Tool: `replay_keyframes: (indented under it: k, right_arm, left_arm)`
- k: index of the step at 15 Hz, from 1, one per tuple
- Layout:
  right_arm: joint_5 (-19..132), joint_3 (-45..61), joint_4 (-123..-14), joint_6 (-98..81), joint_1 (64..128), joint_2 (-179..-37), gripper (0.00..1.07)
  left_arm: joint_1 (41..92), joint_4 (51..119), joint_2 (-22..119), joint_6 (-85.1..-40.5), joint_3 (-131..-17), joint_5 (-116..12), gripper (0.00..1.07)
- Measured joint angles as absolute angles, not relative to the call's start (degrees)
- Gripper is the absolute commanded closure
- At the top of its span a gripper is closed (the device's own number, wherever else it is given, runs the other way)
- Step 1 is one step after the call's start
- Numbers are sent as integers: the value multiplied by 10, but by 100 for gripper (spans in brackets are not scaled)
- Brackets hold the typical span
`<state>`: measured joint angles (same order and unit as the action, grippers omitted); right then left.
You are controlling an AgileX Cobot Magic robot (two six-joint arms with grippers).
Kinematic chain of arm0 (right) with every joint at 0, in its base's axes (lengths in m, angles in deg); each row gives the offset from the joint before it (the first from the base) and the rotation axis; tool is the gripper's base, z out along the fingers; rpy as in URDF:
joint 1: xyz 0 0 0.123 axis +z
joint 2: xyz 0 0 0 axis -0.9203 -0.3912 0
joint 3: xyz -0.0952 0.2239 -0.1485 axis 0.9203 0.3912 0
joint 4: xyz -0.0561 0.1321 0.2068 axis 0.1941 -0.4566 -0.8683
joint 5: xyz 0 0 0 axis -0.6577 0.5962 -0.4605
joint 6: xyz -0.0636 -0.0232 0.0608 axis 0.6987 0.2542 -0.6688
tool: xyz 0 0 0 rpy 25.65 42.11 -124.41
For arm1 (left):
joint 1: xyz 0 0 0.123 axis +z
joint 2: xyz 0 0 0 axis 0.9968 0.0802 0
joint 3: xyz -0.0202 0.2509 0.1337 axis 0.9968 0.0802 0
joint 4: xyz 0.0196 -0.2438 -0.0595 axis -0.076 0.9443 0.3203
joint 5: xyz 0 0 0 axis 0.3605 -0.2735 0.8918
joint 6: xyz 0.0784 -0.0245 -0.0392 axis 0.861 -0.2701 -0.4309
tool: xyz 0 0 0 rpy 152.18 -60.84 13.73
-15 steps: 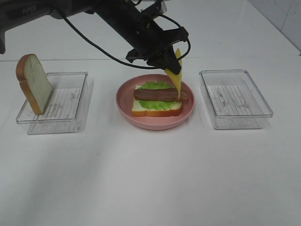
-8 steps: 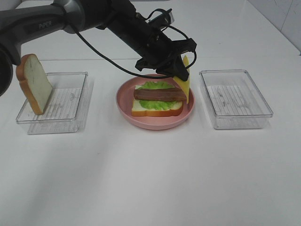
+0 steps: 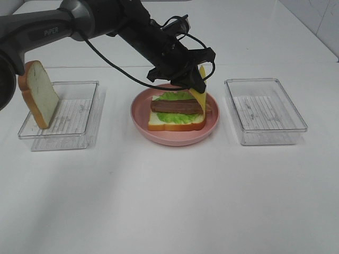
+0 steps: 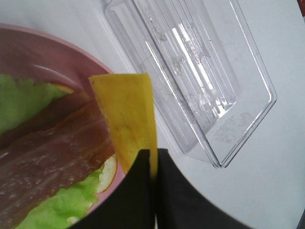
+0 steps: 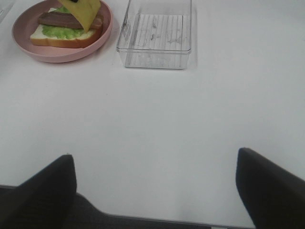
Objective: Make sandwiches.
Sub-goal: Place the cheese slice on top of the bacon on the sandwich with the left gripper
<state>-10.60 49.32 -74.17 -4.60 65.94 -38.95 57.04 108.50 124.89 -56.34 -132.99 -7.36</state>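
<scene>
Exterior high: left gripper [image 3: 195, 83] clamped on the yellow cheese slice [image 3: 200, 94], tilted over the right end of the bacon [image 3: 177, 106]. Beneath, lettuce [image 3: 175, 117] on a bread slice [image 3: 175, 125] in the pink plate [image 3: 142, 124]. Second bread slice [image 3: 38, 93] propped upright in the left tray [image 3: 79, 114]. Right tray [image 3: 265, 111] just beside the plate. Right gripper [image 5: 155, 191] gaping wide above bare table [image 3: 169, 201], holding nothing.

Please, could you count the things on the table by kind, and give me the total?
Bread slices: 2 (plate, left tray)
Lettuce leaf: 1
Bacon strips: 1 pile, number unclear
Cheese slice: 1, held by left gripper
Pink plate: 1
Clear trays: 2 ()
Total: 8
</scene>
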Motion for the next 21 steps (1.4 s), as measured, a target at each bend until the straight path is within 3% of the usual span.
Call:
replay_keyframes:
  k: [4, 14, 18, 20, 21]
  right_arm:
    - [-106, 493, -742, -46, 659, -390, 19]
    - [-106, 493, -742, -46, 659, -390, 19]
    - [-106, 493, -742, -46, 659, -390, 19]
    - [-106, 493, -742, -46, 659, -390, 19]
    - [-106, 493, -742, -46, 659, -390, 19]
  left_arm:
    - [570, 1075, 1258, -571, -1330, -63, 107]
    - [570, 902, 1259, -700, -1330, -51, 107]
    - [570, 873, 1259, -712, -1330, -51, 107]
    - [570, 866, 1259, -715, -1330, -51, 97]
    - [570, 862, 1259, -715, -1330, -51, 83]
